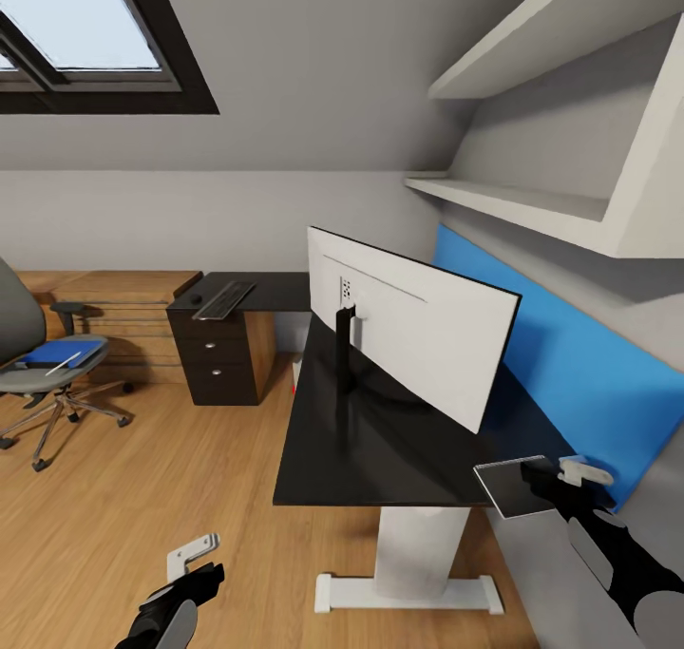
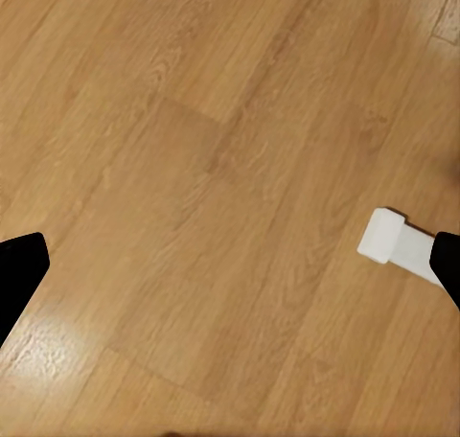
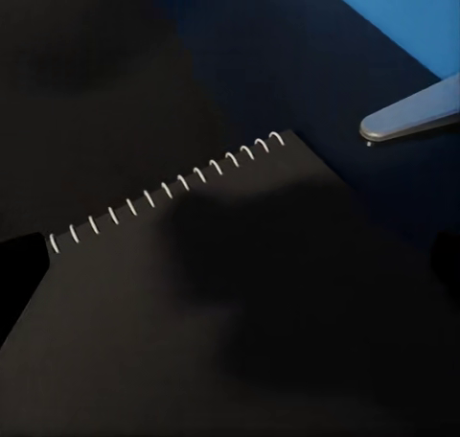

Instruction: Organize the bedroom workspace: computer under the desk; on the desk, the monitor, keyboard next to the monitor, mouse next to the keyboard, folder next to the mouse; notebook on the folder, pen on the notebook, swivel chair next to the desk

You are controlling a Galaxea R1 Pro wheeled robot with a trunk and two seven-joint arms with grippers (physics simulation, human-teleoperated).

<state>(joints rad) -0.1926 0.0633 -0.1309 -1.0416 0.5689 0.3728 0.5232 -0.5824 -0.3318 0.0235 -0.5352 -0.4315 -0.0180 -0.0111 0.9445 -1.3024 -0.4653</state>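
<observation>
The monitor [image 1: 418, 331] stands on the glossy black desk [image 1: 361, 440] with its white back toward me. My right gripper [image 1: 549, 475] is open above a dark spiral-bound notebook [image 1: 511, 486] [image 3: 192, 312], which lies at the desk's near right corner. At the desk's far end lie the grey keyboard [image 1: 223, 299] and beside it the small black mouse [image 1: 196, 298]. The swivel chair [image 1: 28, 383] stands apart at the left, with the blue folder [image 1: 59, 353] on its seat and the white pen [image 1: 65, 362] on the folder. My left gripper [image 1: 195, 562] hangs open over the floor. The computer is hidden.
A blue back panel [image 1: 570, 364] lines the wall behind the desk, with white wall shelves [image 1: 532, 202] above it. A dark drawer unit [image 1: 223, 359] sits under the far end, and light wooden shelving [image 1: 114, 312] beyond. The desk's white foot [image 1: 408, 592] [image 2: 393, 239] rests on wooden floor.
</observation>
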